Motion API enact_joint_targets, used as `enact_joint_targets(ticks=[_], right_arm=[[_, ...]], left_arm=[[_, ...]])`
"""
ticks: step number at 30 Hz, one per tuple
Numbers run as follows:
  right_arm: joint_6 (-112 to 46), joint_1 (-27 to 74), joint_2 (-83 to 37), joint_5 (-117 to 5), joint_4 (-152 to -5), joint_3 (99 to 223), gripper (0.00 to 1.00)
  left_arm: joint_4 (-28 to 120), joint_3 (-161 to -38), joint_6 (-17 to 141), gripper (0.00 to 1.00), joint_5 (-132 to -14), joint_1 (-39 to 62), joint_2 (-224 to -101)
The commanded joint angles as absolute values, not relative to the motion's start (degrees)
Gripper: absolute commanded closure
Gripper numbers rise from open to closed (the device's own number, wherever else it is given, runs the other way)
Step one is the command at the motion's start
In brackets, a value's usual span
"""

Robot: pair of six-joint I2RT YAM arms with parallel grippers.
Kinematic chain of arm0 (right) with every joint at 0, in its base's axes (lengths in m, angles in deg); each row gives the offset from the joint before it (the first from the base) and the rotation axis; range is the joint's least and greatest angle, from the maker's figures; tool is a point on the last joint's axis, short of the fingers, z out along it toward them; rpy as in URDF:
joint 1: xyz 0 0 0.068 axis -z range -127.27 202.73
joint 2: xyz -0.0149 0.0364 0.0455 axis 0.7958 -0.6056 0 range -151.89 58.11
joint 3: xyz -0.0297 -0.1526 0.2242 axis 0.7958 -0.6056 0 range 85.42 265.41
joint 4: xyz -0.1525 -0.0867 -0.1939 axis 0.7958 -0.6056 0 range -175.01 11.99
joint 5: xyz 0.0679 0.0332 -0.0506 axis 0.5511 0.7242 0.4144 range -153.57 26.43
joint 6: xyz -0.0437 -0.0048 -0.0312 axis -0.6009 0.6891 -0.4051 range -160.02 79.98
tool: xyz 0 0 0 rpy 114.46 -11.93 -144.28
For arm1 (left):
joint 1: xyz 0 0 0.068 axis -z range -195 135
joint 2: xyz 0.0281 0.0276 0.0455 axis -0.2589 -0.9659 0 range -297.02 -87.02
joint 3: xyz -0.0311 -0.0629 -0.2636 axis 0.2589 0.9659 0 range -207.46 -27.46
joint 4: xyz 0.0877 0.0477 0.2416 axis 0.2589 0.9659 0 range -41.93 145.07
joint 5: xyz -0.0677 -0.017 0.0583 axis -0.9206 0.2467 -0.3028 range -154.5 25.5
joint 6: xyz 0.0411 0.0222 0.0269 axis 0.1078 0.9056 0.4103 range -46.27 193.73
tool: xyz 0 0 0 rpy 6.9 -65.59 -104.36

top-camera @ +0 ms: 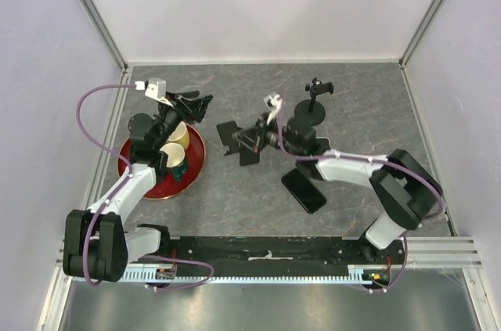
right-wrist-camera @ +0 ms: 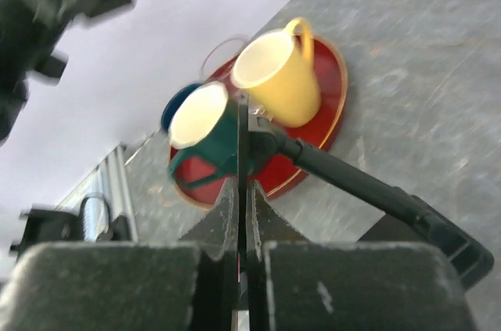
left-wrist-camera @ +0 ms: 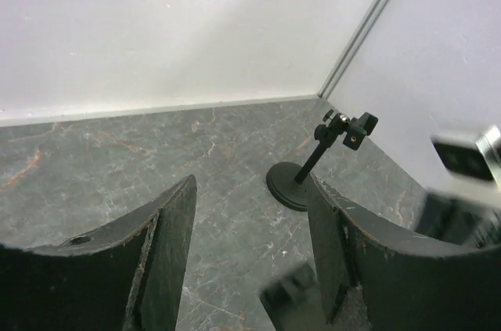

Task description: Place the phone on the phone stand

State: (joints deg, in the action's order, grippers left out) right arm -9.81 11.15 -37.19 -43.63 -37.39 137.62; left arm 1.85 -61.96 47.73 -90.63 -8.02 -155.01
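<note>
Both arms share one build. The left arm [top-camera: 129, 184] and right arm [top-camera: 348, 167] have white link shells and black joint housings, with bulky black shoulder blocks at the bases. A purple cable [top-camera: 81, 108] runs outside each arm. A small white-and-silver camera box [top-camera: 156, 88] sits at each wrist. The fingers [left-wrist-camera: 168, 257] are black, curved and flat-faced, with pale scuffs and scratches along their edges. The finger carriers [right-wrist-camera: 102, 284] are dark grey with a grainy surface.

Closed tool [right-wrist-camera: 243, 116], yellow cup [right-wrist-camera: 275, 77], green cup [right-wrist-camera: 207, 134], red tray [right-wrist-camera: 333, 61]
</note>
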Motion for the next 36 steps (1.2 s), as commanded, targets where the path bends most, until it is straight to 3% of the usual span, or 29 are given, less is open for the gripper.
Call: enact_joint_targets(ticks=[1, 6, 13, 22, 36], right_arm=[[-3.02, 2.12, -29.18, -51.86, -10.89, 120.54, 1.0], [-1.7, -7.99, -26.43, -62.24, 4.2, 111.88, 1.0], [1.55, -15.38, -37.93, -67.43, 22.95, 111.16, 1.0], [-2.41, -18.81, -46.21, -66.21, 22.8, 119.95, 1.0], [-0.29, -20.92, -44.37, -75.35, 22.8, 111.88, 0.96]], left_arm=[[2.71, -61.48, 49.03, 0.36, -87.44, -7.97, -151.63], [3.24, -60.78, 47.98, 0.35, -87.27, -7.97, -148.46], [3.24, -59.9, 47.89, 0.36, -87.27, -7.97, -146.26], [2.98, -59.54, 48.5, 0.36, -86.65, -8.06, -147.14], [1.75, -59.54, 47.89, 0.36, -87.27, -7.97, -148.9]])
